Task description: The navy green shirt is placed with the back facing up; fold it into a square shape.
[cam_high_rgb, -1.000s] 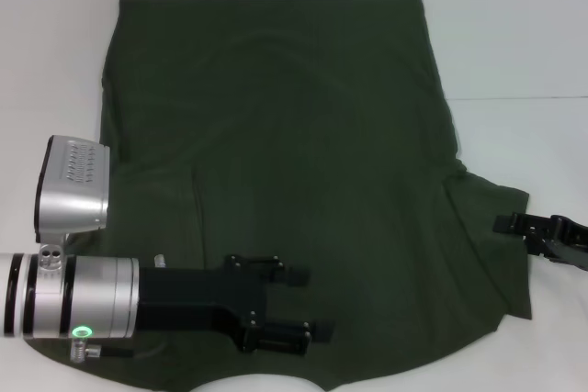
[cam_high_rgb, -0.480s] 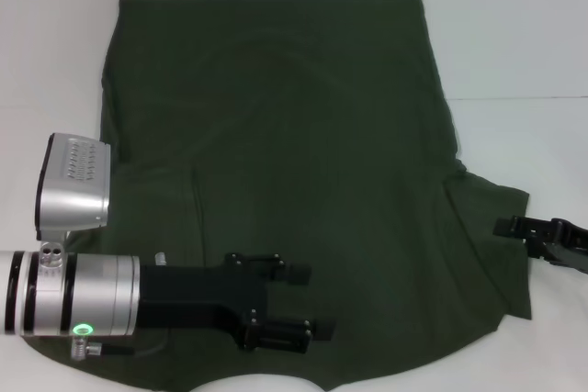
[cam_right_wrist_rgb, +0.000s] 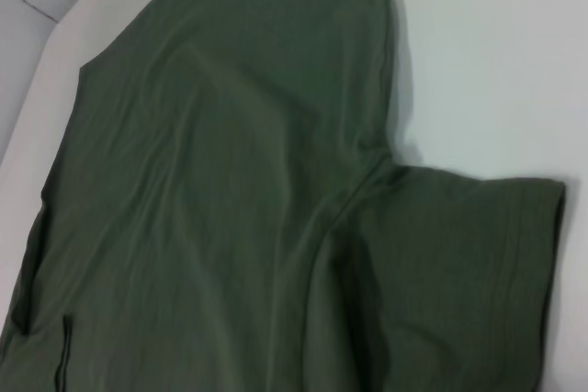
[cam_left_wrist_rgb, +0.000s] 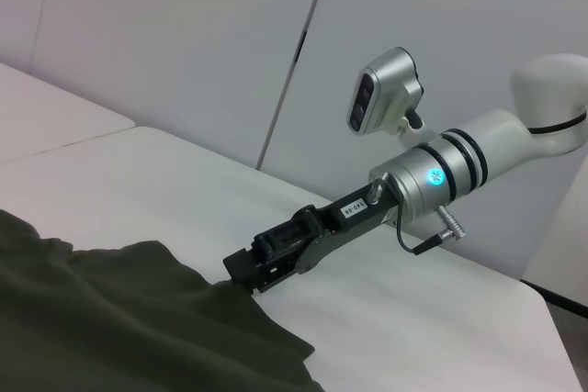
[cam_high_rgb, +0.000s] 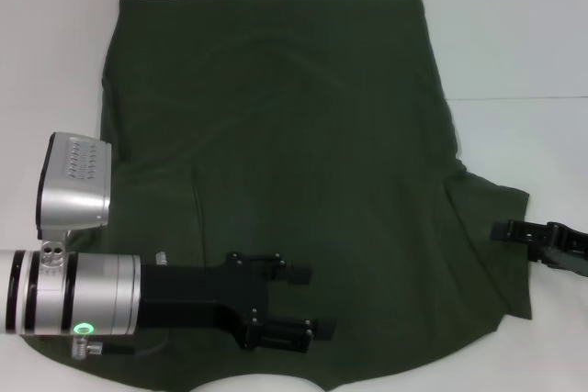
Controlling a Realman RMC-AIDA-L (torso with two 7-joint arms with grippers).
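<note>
Surface: white table (cam_high_rgb: 514, 34), pale wall panels behind it in the left wrist view.
Left gripper (cam_high_rgb: 296, 310): nearest the robot, hovering over the near part of the garment; fingers parted, nothing between them.
Right gripper (cam_high_rgb: 503, 229): at the right sleeve's edge, low against the cloth; whether its fingers are parted or closed cannot be told.
Navy green shirt (cam_high_rgb: 276, 135): spread plain side up, hem at the far end, collar end toward the robot.
Right sleeve (cam_right_wrist_rgb: 459, 263): lying flat, spread outward.
Left side: appears turned inward already, judging by its straight edge.
Progress: early; right sleeve and lengthwise folds remain.
</note>
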